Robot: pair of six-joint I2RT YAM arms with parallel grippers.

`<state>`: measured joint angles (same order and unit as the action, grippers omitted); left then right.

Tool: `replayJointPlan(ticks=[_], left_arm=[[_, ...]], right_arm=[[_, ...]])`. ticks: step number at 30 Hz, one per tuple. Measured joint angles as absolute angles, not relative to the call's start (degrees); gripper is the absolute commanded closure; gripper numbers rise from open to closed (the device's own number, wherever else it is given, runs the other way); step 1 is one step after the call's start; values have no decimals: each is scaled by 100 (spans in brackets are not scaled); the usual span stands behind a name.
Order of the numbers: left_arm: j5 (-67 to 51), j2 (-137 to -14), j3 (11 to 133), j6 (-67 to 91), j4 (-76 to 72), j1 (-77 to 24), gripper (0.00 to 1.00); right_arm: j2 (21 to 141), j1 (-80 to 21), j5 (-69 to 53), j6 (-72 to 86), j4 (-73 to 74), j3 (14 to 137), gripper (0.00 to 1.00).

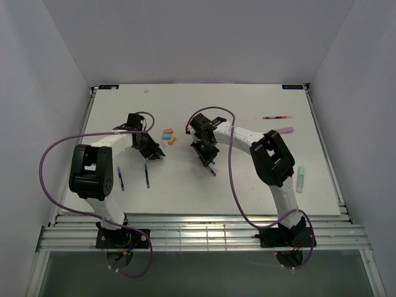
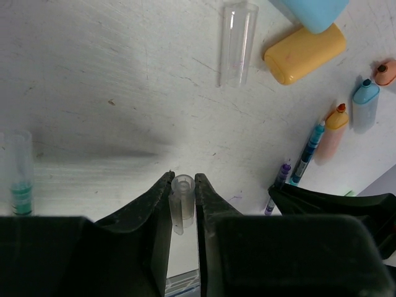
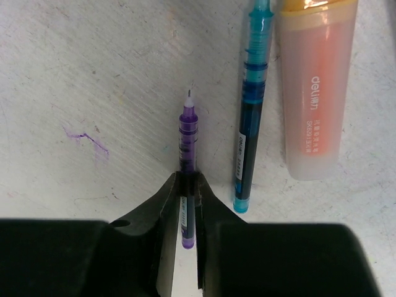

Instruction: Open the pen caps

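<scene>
The left tool [image 2: 182, 178] pinches a clear pen cap [image 2: 182, 207], its long axis in line with the fingers and one end poking past their tips. The right tool [image 3: 187, 177] clamps an uncapped purple pen [image 3: 188, 133], nib pointing straight away. A second clear cap [image 2: 238, 40] lies on the bench [image 2: 93, 93].

The left end effector [image 2: 183, 179] pinches a clear cap [image 2: 182, 207] between its fingers. Ahead on the surface [image 2: 93, 80] lies a second clear cap [image 2: 238, 43], with a yellow cap [image 2: 304, 54] to its right.
</scene>
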<state>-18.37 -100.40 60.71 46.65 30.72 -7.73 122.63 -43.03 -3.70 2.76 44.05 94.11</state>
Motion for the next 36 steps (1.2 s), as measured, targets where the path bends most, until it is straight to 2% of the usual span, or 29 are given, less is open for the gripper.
replayJointPlan(ticks=[9,24,31,36], left_arm=[[-1787,-10396,6128,4707,3035,-773,62],[-1417,-9974,6195,4694,3269,-773,52],[-808,-8750,6198,4716,3726,-773,52],[-119,-8705,6309,4497,4187,-770,51]], right_arm=[[12425,-4303,-379,252,4539,9701,71],[12505,-4303,-379,259,4801,10422,60],[11679,-4322,-482,456,4871,9959,59],[10790,-4399,-709,655,4851,9487,59]])
